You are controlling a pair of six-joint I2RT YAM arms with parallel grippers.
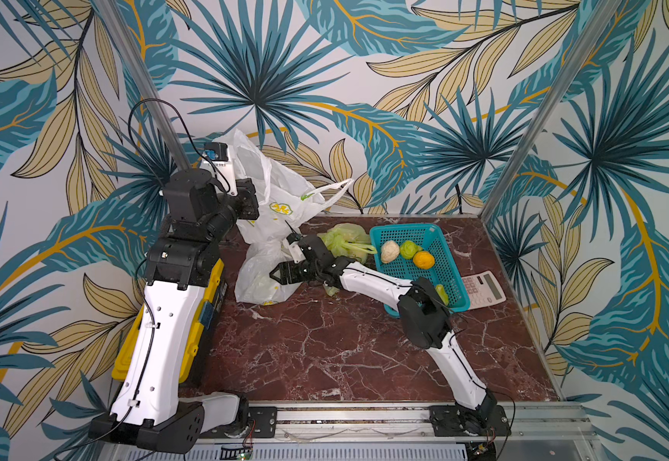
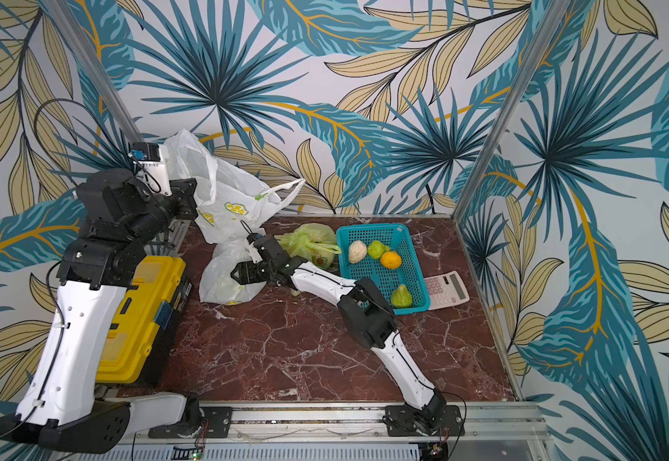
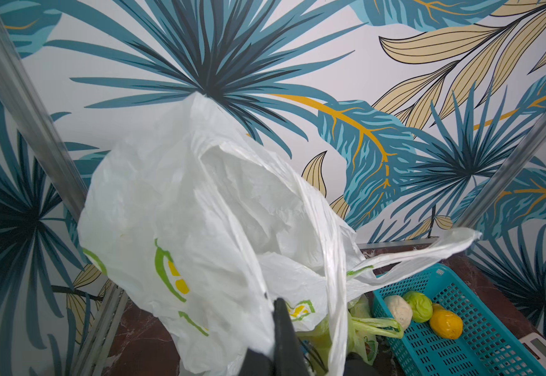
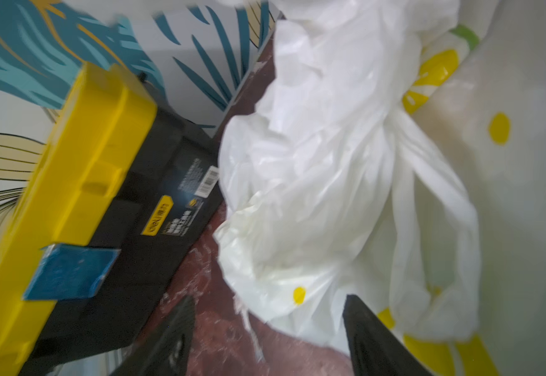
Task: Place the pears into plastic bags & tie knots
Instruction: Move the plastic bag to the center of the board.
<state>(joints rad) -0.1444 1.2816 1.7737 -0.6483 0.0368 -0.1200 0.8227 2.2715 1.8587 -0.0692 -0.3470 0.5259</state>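
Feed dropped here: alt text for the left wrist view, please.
The shut left gripper holds a white bag raised, one handle loose. Past it, a teal basket holds a round cream item, a round green fruit and an orange fruit.

A dark red, white-veined marble tabletop (image 1: 325,351) carries everything. A yellow and black toolbox (image 2: 141,319) sits along its left edge. Near the back lies a slumped white bag (image 1: 257,279), with a yellow-green bag (image 1: 345,239) beside it. Then comes a teal basket (image 1: 402,228), with a calculator (image 1: 484,289) just beside it. Whether the raised white bag (image 1: 273,195) touches the surface cannot be told.
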